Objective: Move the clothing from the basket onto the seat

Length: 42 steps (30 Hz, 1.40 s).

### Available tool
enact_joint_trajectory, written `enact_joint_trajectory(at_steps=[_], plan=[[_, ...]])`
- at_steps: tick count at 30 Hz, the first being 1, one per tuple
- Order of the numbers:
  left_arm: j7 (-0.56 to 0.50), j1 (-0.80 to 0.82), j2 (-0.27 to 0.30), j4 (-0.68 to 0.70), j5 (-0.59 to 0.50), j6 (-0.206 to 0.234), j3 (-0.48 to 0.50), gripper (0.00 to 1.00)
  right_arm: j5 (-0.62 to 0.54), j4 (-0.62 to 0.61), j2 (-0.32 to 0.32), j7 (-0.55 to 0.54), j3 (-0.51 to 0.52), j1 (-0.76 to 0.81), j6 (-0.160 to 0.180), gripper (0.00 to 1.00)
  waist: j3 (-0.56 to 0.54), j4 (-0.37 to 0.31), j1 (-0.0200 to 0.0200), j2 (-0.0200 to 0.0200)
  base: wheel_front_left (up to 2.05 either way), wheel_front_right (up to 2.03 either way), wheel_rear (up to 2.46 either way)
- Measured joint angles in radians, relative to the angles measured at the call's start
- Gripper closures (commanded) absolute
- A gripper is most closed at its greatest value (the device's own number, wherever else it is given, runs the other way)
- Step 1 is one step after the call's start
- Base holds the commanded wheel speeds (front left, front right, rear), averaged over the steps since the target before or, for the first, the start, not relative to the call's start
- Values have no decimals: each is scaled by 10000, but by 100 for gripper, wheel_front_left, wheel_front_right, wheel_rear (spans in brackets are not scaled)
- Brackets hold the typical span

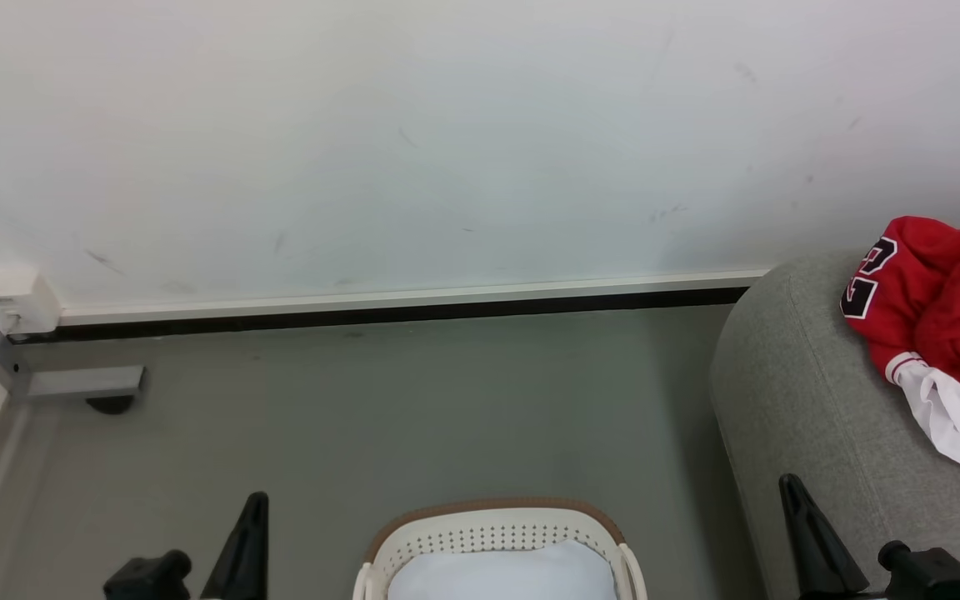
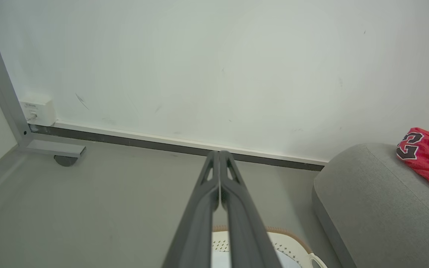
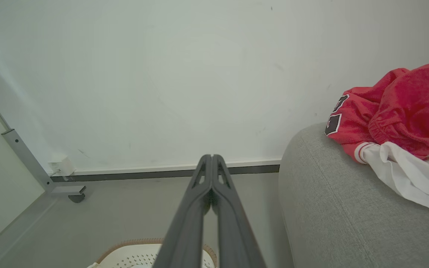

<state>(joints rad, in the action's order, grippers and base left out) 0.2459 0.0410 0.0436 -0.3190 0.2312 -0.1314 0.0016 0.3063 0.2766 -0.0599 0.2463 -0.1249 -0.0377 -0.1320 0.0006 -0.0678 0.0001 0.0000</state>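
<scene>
Head view: the clothing (image 1: 930,308) lies on the seat (image 1: 813,400) at the right, so the move looks done; the basket (image 1: 488,510), near centre, holds a pale cloth (image 1: 505,575). Left wrist view: left gripper (image 2: 219,154) clenched, empty. Right wrist view: right gripper (image 3: 211,158) clenched, empty

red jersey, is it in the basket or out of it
Out. The red jersey lies crumpled on the grey sofa, apart from the basket, which holds a pale cloth.
</scene>
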Motion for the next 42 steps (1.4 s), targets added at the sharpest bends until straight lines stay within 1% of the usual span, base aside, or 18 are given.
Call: enact_joint_trajectory(at_steps=[8,20,42], plan=[[-397,20,0,42,1549,6,159,100,1469,-4,-19,-343,171,-14,0,100,-4,46,0,0,0,0,0],[-894,71,0,366,3580,178,272,100,3490,-10,-73,-757,384,-96,0,100,-7,111,0,0,0,0,0],[-1674,192,2,788,6644,416,523,100,6667,-69,-301,-1321,627,-294,0,100,-11,231,0,0,0,0,0]])
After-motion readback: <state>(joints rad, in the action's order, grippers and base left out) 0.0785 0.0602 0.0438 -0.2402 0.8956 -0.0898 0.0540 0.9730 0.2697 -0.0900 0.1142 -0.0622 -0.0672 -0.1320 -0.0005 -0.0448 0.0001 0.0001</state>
